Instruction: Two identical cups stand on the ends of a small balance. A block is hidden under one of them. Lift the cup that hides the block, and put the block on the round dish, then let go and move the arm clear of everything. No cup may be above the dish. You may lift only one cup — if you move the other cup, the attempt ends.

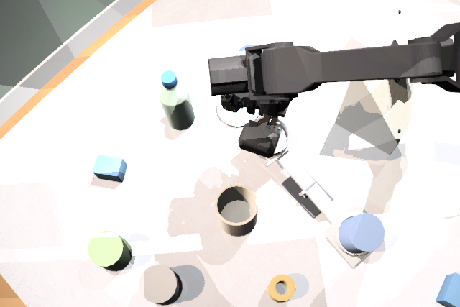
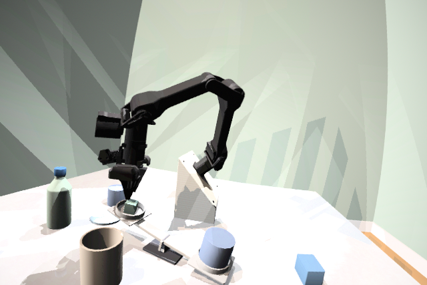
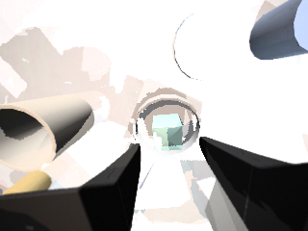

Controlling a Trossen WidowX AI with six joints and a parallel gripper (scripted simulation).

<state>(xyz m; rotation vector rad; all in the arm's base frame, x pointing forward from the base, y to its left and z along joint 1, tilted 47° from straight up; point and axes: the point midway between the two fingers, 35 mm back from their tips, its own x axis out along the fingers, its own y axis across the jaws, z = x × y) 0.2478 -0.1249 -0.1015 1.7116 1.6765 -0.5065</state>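
Note:
The green block (image 2: 130, 207) (image 3: 167, 132) sits uncovered inside the ring at the raised end of the balance (image 1: 300, 198) (image 2: 155, 251). My gripper (image 2: 128, 196) (image 3: 169, 144) is open and empty, pointing down just above the block; in the wrist view its fingertips lie to either side of it. In the top view the arm hides the block and fingertips. One blue cup (image 1: 361, 233) (image 2: 217, 245) stands upside down on the lowered end. The other blue cup (image 1: 249, 47) (image 2: 115, 195) (image 3: 279, 36) stands on the table behind the dish (image 2: 103, 219) (image 3: 204, 48), with nothing on the dish.
A bottle (image 1: 179, 110) (image 2: 59, 204) stands beyond the dish. An open tan container (image 1: 237, 225) (image 2: 101, 261) (image 3: 72, 117) stands beside the balance. Blue blocks (image 1: 109, 167) (image 2: 309, 267), a green cylinder (image 1: 106, 249), a beige cylinder (image 1: 159, 285) and a yellow ring (image 1: 271, 287) lie farther off.

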